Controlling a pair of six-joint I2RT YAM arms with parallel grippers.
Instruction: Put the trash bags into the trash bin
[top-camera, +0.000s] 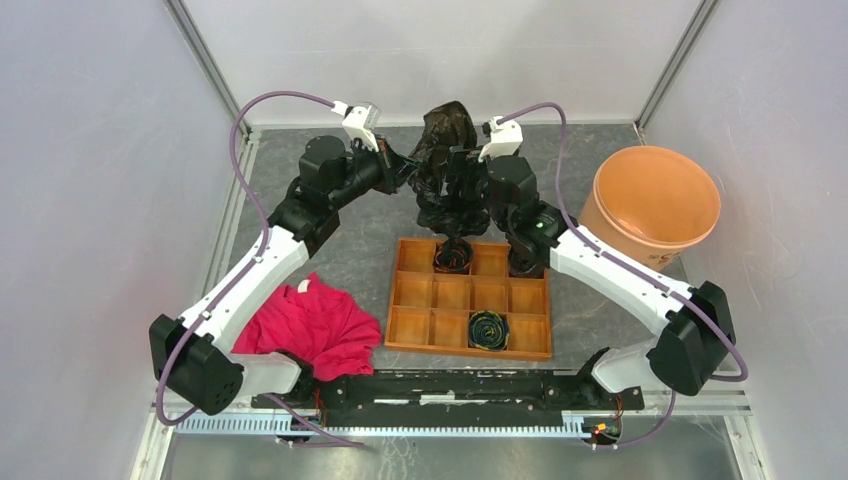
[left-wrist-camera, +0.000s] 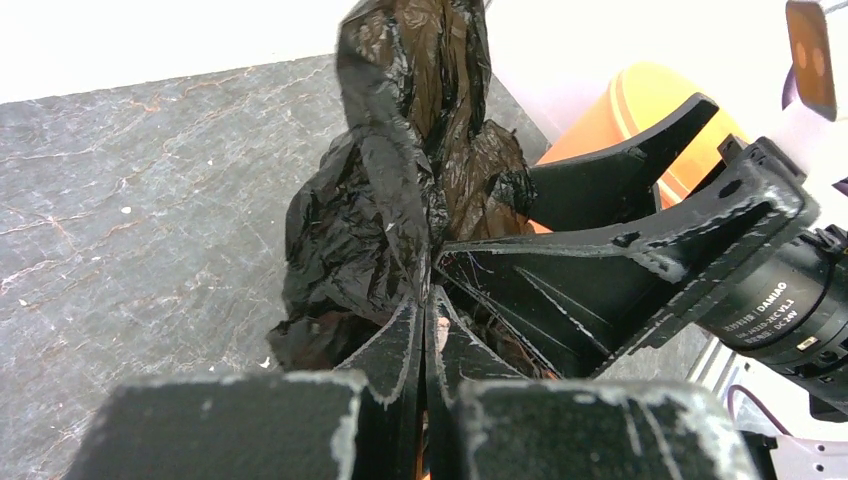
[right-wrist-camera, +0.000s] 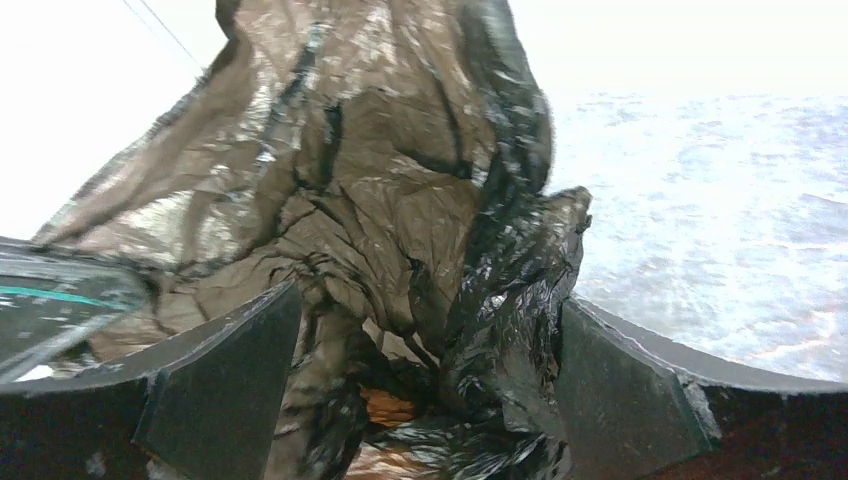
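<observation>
"DAMIAO" and "DC 24V" on the black motor housing of the right arm

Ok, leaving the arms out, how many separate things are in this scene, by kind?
Black trash bag: 1
Small dark rolls: 3
Orange trash bin: 1
Wooden compartment tray: 1
Red-pink garment: 1
Total: 7
</observation>
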